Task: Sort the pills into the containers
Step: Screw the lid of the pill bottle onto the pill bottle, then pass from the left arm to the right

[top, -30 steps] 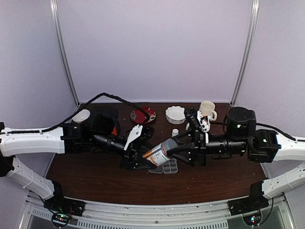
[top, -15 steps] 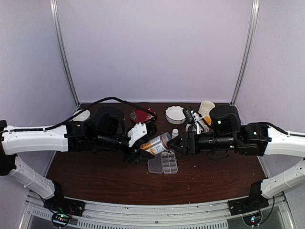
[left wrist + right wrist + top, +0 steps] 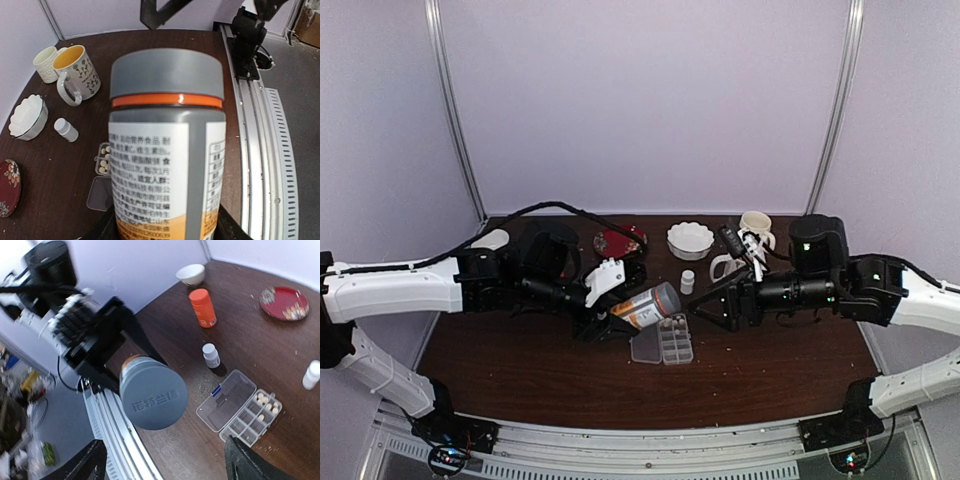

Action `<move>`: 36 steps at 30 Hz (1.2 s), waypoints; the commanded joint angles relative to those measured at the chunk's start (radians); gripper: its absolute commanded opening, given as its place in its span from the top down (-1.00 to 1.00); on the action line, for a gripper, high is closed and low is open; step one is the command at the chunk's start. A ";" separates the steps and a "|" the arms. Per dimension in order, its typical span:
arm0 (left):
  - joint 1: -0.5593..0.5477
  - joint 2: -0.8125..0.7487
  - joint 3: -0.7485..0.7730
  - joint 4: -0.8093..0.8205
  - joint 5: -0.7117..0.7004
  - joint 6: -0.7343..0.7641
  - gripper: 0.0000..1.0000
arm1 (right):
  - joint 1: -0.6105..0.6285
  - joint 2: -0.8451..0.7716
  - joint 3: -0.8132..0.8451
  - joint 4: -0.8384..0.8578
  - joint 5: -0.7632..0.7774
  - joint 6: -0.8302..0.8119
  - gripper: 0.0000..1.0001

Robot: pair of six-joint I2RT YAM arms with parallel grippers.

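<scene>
My left gripper [image 3: 620,312] is shut on a large bottle [image 3: 642,305] with a white and orange label and a grey cap [image 3: 667,297]. The bottle lies nearly level above the table. In the left wrist view the bottle [image 3: 165,165] fills the frame between the black fingers. My right gripper [image 3: 717,306] stands open just right of the cap [image 3: 153,396], apart from it and holding nothing. Below lies the clear pill box [image 3: 676,340], its lid [image 3: 645,348] folded open. Its containers [image 3: 252,416] hold small whitish pills [image 3: 265,402] at one end; the pills [image 3: 103,156] also show beside the bottle.
A small white bottle [image 3: 687,281] stands behind the box, an orange bottle [image 3: 202,307] farther left. At the back are a red plate [image 3: 619,241], a scalloped white bowl [image 3: 688,239], two mugs [image 3: 755,230] and a small bowl [image 3: 490,241].
My right gripper has let go of the grey cap, opened and drawn back to the right. The left gripper has lowered the bottle slightly, cap still on.
</scene>
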 commanded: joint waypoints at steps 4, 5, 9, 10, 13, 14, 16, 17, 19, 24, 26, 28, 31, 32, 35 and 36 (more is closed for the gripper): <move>0.009 0.014 0.086 -0.066 0.237 0.036 1.00 | -0.003 0.012 0.152 -0.203 -0.184 -0.671 -0.71; 0.009 0.016 0.093 -0.077 0.245 0.036 1.00 | -0.002 0.038 0.196 -0.248 -0.188 -0.723 -0.74; 0.009 0.016 0.101 -0.092 0.274 0.035 1.00 | 0.009 0.150 0.352 -0.368 -0.171 -0.853 -0.84; 0.009 0.016 0.101 -0.091 0.282 0.035 1.00 | 0.015 0.172 0.380 -0.387 -0.164 -0.877 -0.86; 0.010 0.018 0.100 -0.092 0.297 0.033 1.00 | 0.027 0.222 0.434 -0.424 -0.151 -0.923 -0.86; 0.009 0.020 0.099 -0.091 0.298 0.032 1.00 | 0.030 0.231 0.443 -0.436 -0.155 -0.931 -0.84; 0.010 0.019 0.100 -0.089 0.300 0.029 1.00 | 0.032 0.254 0.463 -0.462 -0.169 -0.943 -0.79; 0.009 0.021 0.100 -0.087 0.300 0.029 1.00 | 0.033 0.261 0.469 -0.470 -0.169 -0.940 -0.75; 0.009 0.022 0.101 -0.085 0.304 0.029 1.00 | 0.035 0.276 0.485 -0.494 -0.178 -0.942 -0.72; 0.010 0.025 0.104 -0.084 0.309 0.032 1.00 | 0.051 0.288 0.477 -0.501 -0.183 -0.933 -0.73; 0.009 0.026 0.103 -0.082 0.316 0.033 1.00 | 0.056 0.287 0.469 -0.489 -0.170 -0.923 -0.69; 0.010 0.026 0.101 -0.083 0.318 0.033 1.00 | 0.060 0.288 0.465 -0.471 -0.164 -0.906 -0.59; 0.010 0.025 0.101 -0.082 0.319 0.032 1.00 | 0.060 0.294 0.467 -0.451 -0.171 -0.884 -0.42; 0.010 0.023 0.100 -0.081 0.320 0.031 1.00 | 0.061 0.299 0.470 -0.448 -0.171 -0.880 -0.42; 0.009 0.021 0.096 -0.074 0.320 0.029 1.00 | 0.064 0.315 0.483 -0.451 -0.171 -0.869 -0.48; 0.009 0.021 0.095 -0.073 0.320 0.029 1.00 | 0.066 0.318 0.485 -0.451 -0.169 -0.867 -0.49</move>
